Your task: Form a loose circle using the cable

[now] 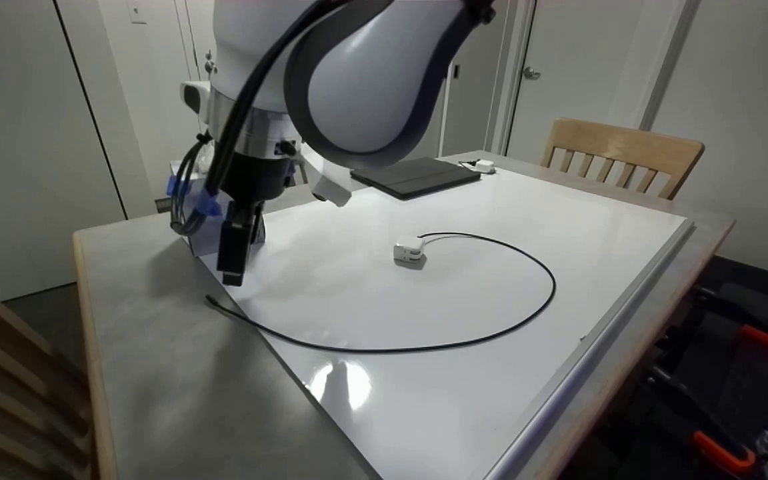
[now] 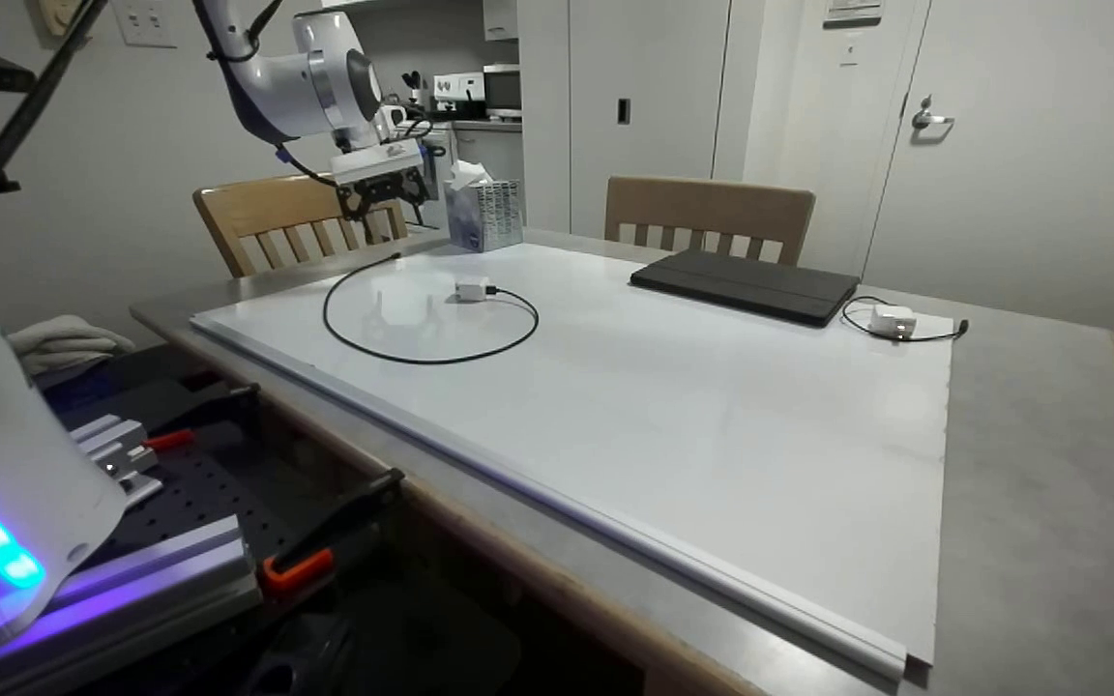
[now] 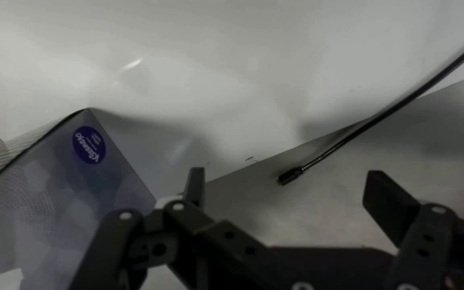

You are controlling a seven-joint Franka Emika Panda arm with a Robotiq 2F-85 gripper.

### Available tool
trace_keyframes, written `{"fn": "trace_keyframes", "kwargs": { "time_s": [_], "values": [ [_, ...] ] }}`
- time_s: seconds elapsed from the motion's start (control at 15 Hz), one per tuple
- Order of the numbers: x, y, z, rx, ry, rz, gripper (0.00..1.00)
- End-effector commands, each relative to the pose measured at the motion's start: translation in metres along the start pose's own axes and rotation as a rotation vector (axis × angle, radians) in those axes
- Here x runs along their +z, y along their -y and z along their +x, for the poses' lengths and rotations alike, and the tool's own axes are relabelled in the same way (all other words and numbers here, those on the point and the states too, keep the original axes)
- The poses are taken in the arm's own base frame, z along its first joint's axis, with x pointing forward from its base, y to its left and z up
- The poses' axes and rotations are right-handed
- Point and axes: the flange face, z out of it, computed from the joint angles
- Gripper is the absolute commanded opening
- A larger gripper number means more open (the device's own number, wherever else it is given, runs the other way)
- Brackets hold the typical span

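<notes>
The hand (image 3: 286,186) hangs spread above the bench (image 1: 157,380). The cable (image 1: 437,347) curves in 1 broad arc across the white board (image 1: 437,413), from its white connector (image 1: 409,249) to its dark plug (image 3: 290,176) on the bench.

This looks like a room in a home or an office, I can't tell which, with a kitchen (image 2: 489,150) at the far end. Far off, a bit left in an exterior view, is a grey kitchen counter (image 2: 489,126), with what look like a white stove with knobs (image 2: 456,87) and a dark-fronted microwave (image 2: 503,92). Near on the left there, a white robot base with blue lights (image 2: 15,445) looks more like a lab. Light brown wooden chairs (image 2: 712,201) stand by a big grey table with a wooden edge (image 2: 1031,435).
</notes>
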Motion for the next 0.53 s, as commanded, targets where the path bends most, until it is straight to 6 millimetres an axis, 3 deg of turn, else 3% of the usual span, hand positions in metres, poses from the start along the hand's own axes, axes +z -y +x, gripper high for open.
{"fn": "trace_keyframes", "kwargs": {
  "time_s": [0.0, 0.47],
  "values": [
    [0.000, 0.000, 0.000, 0.001, 0.002, 0.000, 1.00],
    [0.009, 0.007, 0.010, 0.153, 0.074, -0.048, 1.00]
  ]
}}
